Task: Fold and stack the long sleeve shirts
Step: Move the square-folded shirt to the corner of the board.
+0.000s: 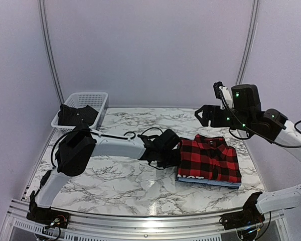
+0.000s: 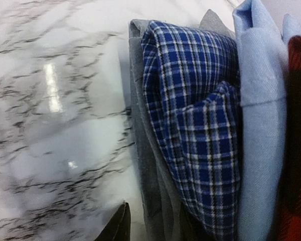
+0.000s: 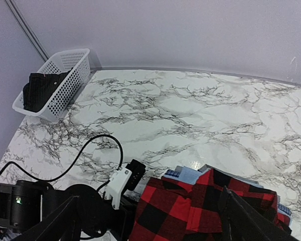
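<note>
We see the folded red-and-black check flannel shirt (image 1: pixel 209 159) lying on top of the plain light blue collared shirt (image 2: pixel 261 125), right of the white plastic mesh basket (image 1: pixel 101 106). Our left gripper (image 1: pixel 173 150) is nearer, at the stack's basket-side edge, and it is partly open. The right gripper (image 1: pixel 204 116) hovers above with fingers apart and empty.

Bare marble desk (image 1: pixel 120 183) lies open along the near side and across the wide far strip behind the shirt stack (image 1: pixel 209 158). The left arm (image 1: pixel 110 146) stretches low across the middle from the near-left corner. Its hand (image 1: pixel 174 150) sits tight against the stack's left edge, closing that side. The white basket (image 1: pixel 101 104) fills the far-left corner, with a dark garment inside. The right hand (image 1: pixel 200 116) hangs in the air above the stack's far side, fingers spread wide with nothing between them. Only 1 narrow strip of desk lies between the stack and the desk's right edge.
</note>
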